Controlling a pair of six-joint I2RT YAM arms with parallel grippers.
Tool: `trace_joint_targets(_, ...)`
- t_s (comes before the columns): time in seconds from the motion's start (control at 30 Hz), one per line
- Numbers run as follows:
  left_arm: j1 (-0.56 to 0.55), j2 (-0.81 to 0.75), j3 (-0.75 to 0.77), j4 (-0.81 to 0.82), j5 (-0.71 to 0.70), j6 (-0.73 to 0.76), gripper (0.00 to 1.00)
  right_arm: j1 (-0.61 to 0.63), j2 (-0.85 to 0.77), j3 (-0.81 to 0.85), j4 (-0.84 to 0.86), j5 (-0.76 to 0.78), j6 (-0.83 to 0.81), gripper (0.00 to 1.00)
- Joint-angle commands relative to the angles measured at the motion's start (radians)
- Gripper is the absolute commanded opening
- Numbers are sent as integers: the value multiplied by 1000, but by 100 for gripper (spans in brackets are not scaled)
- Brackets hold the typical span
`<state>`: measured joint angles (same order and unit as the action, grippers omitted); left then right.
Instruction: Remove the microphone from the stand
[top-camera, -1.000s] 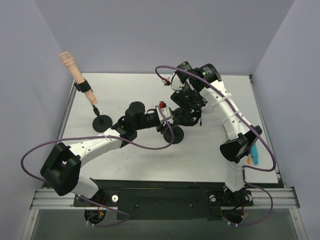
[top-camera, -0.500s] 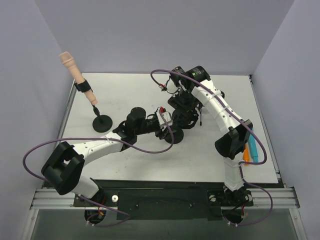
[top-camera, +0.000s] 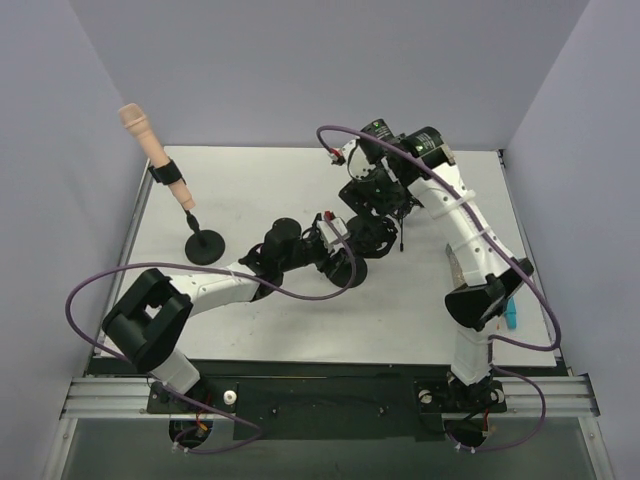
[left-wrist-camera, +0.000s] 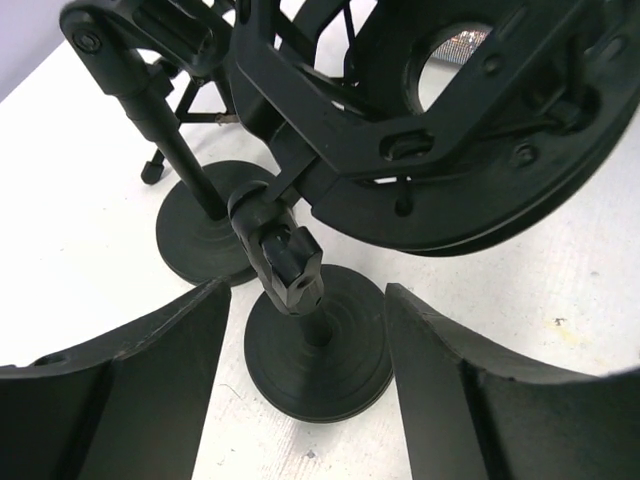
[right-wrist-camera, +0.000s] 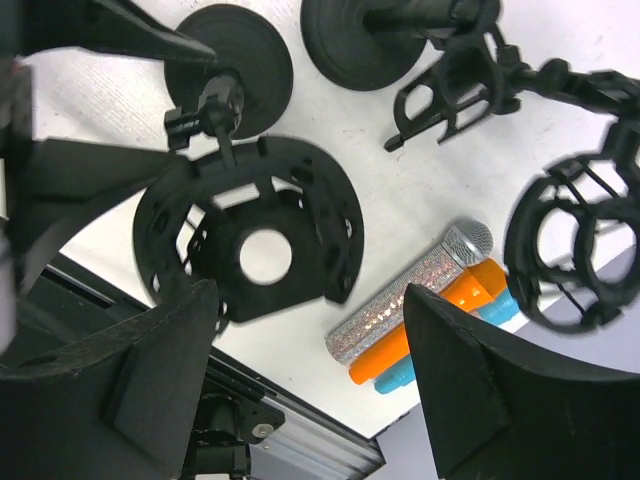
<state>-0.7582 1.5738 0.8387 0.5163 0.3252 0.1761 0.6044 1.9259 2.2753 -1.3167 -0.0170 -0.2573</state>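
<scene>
A peach microphone (top-camera: 140, 128) sits clipped in a tilted stand (top-camera: 204, 246) at the far left of the table. Neither gripper is near it. My left gripper (top-camera: 338, 258) is open at mid table, and in the left wrist view its jaws (left-wrist-camera: 308, 300) straddle the round base of a black stand (left-wrist-camera: 318, 352) whose ring-shaped shock mount (left-wrist-camera: 450, 150) is empty. My right gripper (top-camera: 375, 205) is open and empty above that same mount (right-wrist-camera: 262, 250).
A silver glitter microphone (right-wrist-camera: 415, 290), an orange one (right-wrist-camera: 440, 325) and a blue one (right-wrist-camera: 400, 378) lie side by side near the right front edge. More black stands and empty shock mounts (right-wrist-camera: 570, 250) crowd mid table. A second stand base (left-wrist-camera: 205, 235) is close by.
My left arm has moved lower, bringing its open jaws around the stand base. My right arm swung left, then back right. The peach microphone has not moved.
</scene>
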Motion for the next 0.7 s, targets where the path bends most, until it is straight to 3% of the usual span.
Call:
trace_joint_targets(0.0,-7,32,59,91,-17,-17,72,-6,-136,30,-30,0,32,70)
trace_joint_targets(0.23,-12,104,92,162,-41,-32,54,-57,-208,-8,-10,94,29,70)
trace_joint_targets(0.37,-6,120,102,186,-29,-30,35,-81,-226,-25,-12,120,18,70)
trace_joint_targets(0.43,5,115,100,186,-11,-27,22,-87,-234,-40,-12,135,13,70)
trace_joint_targets(0.47,14,112,94,185,-2,-26,10,-87,-238,-45,-10,141,9,70)
trace_joint_targets(0.53,32,100,86,180,-12,-27,0,-89,-242,-50,-10,157,6,69)
trace_joint_targets(0.67,101,86,69,191,-17,-44,0,-94,-249,-56,-10,180,-2,69)
